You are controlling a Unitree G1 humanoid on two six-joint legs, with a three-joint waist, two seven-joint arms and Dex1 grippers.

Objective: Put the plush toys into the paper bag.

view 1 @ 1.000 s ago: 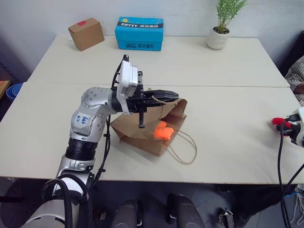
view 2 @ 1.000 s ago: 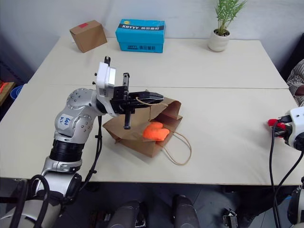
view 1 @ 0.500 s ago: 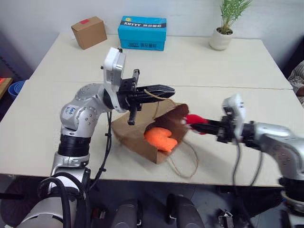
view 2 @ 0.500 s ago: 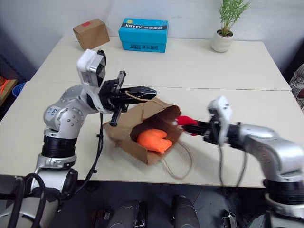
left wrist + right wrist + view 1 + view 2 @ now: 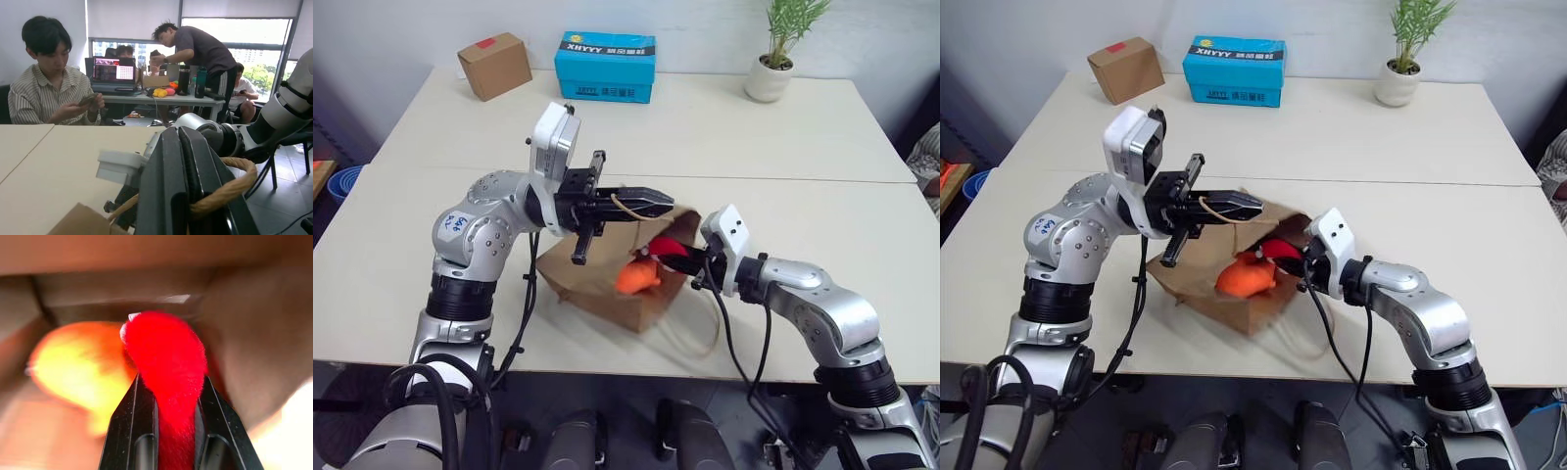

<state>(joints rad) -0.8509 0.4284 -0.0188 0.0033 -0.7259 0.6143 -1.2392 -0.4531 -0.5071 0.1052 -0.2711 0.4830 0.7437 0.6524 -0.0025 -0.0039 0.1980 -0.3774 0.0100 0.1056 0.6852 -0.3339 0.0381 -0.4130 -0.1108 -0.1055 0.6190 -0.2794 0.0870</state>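
— Since a second ago the right arm has swung in from the table's right edge, and its right gripper (image 5: 674, 257) now sits at the mouth of the paper bag (image 5: 597, 279). What's it carrying?

— The red plush toy (image 5: 164, 362), pinched between the two black fingers (image 5: 129, 431); the toy bulges out past the fingertips. The forearm is bent at the elbow and reaches low across the table (image 5: 783, 127) toward the robot's left, with the gripper about level.

— And the left arm?

— Raised over the bag, elbow out, pointing toward the robot's right. The left gripper (image 5: 651, 204) is clamped shut on one twisted handle (image 5: 230, 186), holding the upper lip of the bag up; it has hardly shifted.

— How does the bag lie?

— On its side near the front edge of the table, long axis running left to right and slightly toward the robot, mouth facing the right arm. A second handle (image 5: 710, 328) loops loose on the table in front of the mouth.

— The orange plush toy (image 5: 636, 277)?

— Just inside the opening, resting on the lower wall, beside the red one, which is at the mouth, slightly above it.
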